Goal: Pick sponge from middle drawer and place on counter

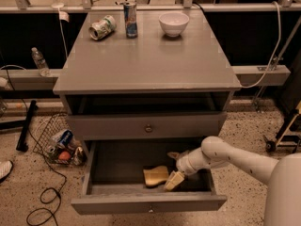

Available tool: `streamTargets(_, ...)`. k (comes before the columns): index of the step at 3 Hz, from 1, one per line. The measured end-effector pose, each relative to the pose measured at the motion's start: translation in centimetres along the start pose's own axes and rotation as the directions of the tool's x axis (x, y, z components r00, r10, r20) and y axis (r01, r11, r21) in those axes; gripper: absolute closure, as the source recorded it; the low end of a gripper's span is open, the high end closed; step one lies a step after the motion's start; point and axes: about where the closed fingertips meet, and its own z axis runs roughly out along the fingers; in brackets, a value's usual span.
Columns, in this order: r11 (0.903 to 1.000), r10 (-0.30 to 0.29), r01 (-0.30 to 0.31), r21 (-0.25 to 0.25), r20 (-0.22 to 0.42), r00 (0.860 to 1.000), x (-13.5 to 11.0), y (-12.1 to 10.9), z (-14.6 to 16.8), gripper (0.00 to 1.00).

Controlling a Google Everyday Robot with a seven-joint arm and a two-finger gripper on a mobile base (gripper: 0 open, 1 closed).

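The pale yellow sponge (pixel 155 175) lies flat on the floor of the pulled-out middle drawer (pixel 148 203), near its front middle. My gripper (pixel 172 168) is inside the drawer, just right of the sponge, at the end of the white arm that reaches in from the right. Its fingers are open; the near fingertip (pixel 172 181) is beside the sponge's right edge, and nothing is held. The grey counter (pixel 150 62) above carries other objects at its back edge.
On the counter's back stand a white bowl (pixel 173 23), an upright can (pixel 130 19) and a can lying on its side (pixel 102 27). The drawer above (pixel 148 125) is shut. A wire basket with clutter (pixel 60 145) and cables lie on the floor at the left.
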Motion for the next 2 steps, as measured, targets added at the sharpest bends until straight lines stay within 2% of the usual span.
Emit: streamTargets(2, 0.9988, 0.001, 0.001, -0.049, 0.025, 1.0, -0.2, 0.9, 2.4, 0.02)
